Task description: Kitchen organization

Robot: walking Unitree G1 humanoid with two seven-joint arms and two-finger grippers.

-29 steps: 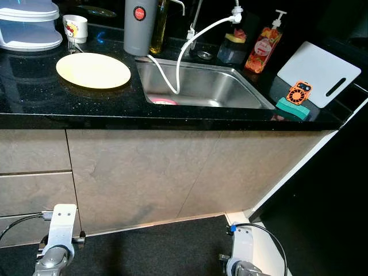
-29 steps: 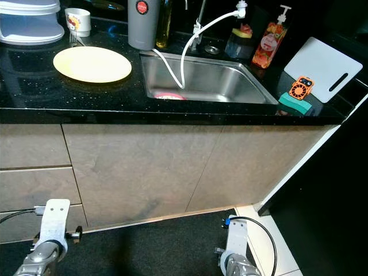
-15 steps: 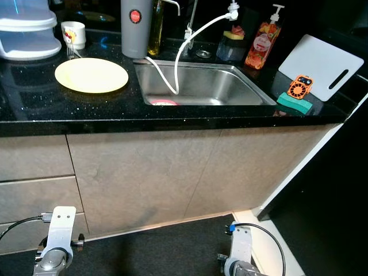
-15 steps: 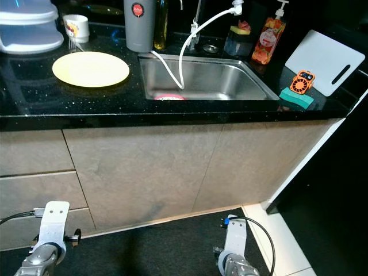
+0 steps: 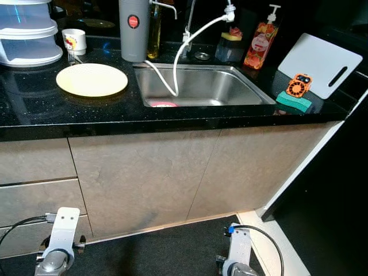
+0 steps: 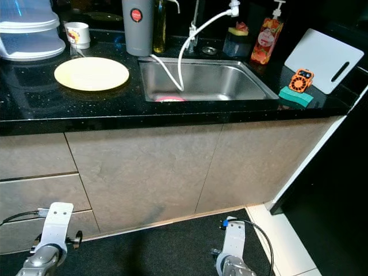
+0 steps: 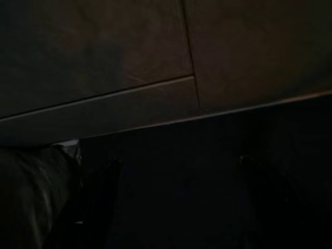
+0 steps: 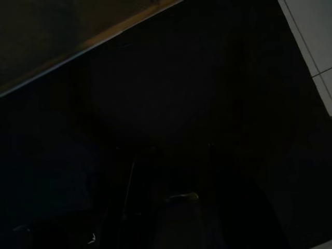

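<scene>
From the head views a round pale yellow plate (image 5: pixel 92 79) is seen lying flat on the black surface (image 5: pixel 34 109) left of the sink (image 5: pixel 201 86), high above both hanging arms and nearer the left one, while in the dark wrist views the pincer openings cannot be told.

A black counter (image 5: pixel 34 109) carried one yellow plate (image 5: pixel 91 79), one white mug (image 5: pixel 75 41), one grey flask (image 5: pixel 133 29), one oil bottle (image 5: pixel 154 30), one red soap bottle (image 5: pixel 258 46), one white cutting board (image 5: pixel 319 64), one green sponge (image 5: pixel 293 102) and one orange timer (image 5: pixel 298 87). One steel sink (image 5: pixel 198 86) held one white hose (image 5: pixel 179 57) and one pink item (image 5: pixel 164 104).
</scene>
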